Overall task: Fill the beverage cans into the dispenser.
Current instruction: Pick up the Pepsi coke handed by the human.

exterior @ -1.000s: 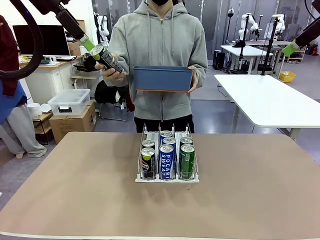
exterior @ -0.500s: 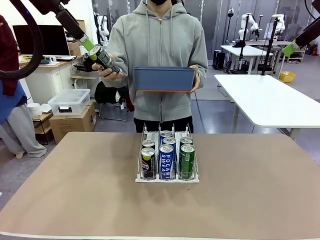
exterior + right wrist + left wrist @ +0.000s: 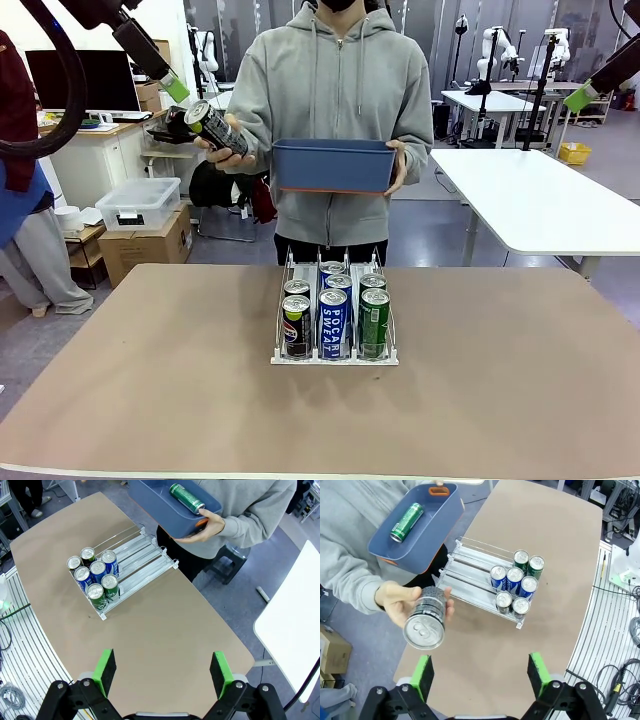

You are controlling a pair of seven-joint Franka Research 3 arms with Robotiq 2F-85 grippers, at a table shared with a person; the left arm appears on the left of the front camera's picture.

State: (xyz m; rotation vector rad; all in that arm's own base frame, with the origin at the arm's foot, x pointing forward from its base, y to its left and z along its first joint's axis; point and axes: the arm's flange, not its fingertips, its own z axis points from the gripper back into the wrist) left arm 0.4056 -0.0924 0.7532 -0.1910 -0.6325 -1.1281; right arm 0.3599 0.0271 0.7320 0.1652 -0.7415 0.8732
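A person's hand [image 3: 395, 602] is lowering a black can [image 3: 425, 622] slightly and drawing it clear of the left gripper [image 3: 480, 670]; a second ago its top was sitting close against the green pads. The person is also shifting sideways with the blue bin [image 3: 415, 555], in which one green can [image 3: 406, 522] is lying. The left gripper is hanging high beside the person, jaws spread wide and gripping nothing, with the tilted can pointing top-first just ahead of its fingers. The right gripper [image 3: 162, 672] is waiting equally wide and empty, high on the robot's right. Seven cans [image 3: 333, 320] are standing at the front of the dispenser [image 3: 335, 358] in the middle of the table [image 3: 150, 380], with the rear of its lanes free. By appearances the handover is not yet happening, since the can has to come between the pads before the jaws close.
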